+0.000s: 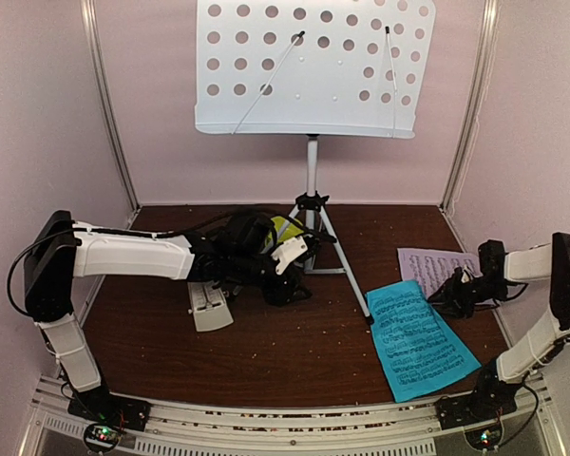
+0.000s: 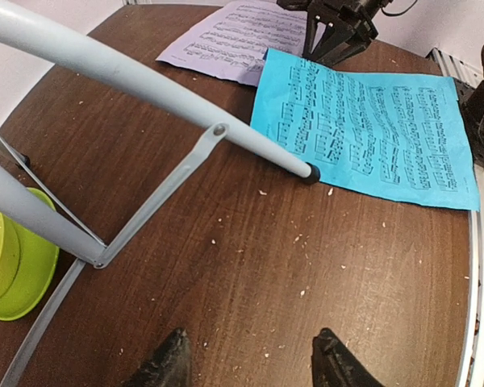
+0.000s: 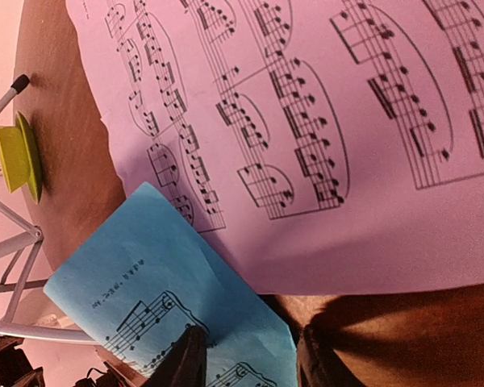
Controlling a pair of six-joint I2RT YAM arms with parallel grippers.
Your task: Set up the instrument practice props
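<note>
We are looking at the pale perforated music stand (image 1: pixel 313 66) standing upright on its silver tripod (image 1: pixel 312 180) at the back middle of the dark wooden worktop (image 1: pixel 285 356).

The left arm (image 1: pixel 133 255) is reaching across toward the tripod's base and is partly hiding the lime-green bowl (image 1: pixel 283 228) behind it. Its jaws are about half open over bare wood, and nothing is lying between the two dark fingertips (image 2: pixel 171 364). One tripod leg (image 2: pixel 145 81) is slanting across the left wrist view, its black foot (image 2: pixel 310 172) resting right at the edge of the blue music sheet (image 2: pixel 371 129).

The blue sheet is lying flat at the near right of the worktop. Its far corner is overlapping the near edge of the pale pink music sheet (image 3: pixel 323 121), which is lying flat just behind it.

The right arm (image 1: pixel 532 261) is pointing its jaws down where the two sheets meet. They are standing partly open, one fingertip (image 3: pixel 185 359) on each side of the blue sheet's corner, and they are not pinching it.

The cream metronome (image 1: pixel 209 306) is sitting on the worktop just under the left forearm, at the near left of the tripod. We cannot tell whether it is upright, or whether its cover is on.
</note>
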